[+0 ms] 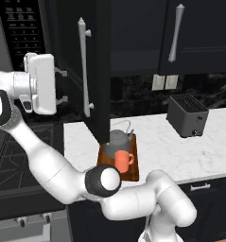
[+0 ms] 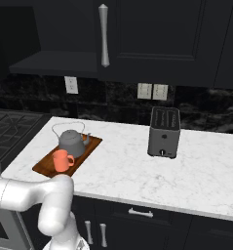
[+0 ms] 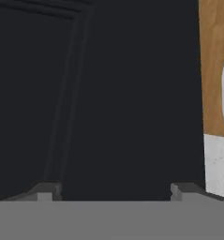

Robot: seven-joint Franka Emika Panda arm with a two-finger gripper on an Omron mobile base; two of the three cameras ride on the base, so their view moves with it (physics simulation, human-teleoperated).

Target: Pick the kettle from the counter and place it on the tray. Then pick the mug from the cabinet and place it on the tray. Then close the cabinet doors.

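Now one kettle (image 2: 72,142), one mug (image 2: 62,160); both on tray (image 2: 46,167).

The tray (image 2: 47,168) lies on the counter (image 2: 137,166), near its front edge and well to the left of the toaster (image 2: 164,132). On the tray, the kettle (image 2: 71,141) sits toward the back and the mug (image 2: 62,160) stands just before it, nearly touching. The toaster stands further back toward the wall. Above the tray one cabinet door (image 1: 88,71) hangs swung out over the counter, and the gripper (image 1: 62,86) sits just left of that door.
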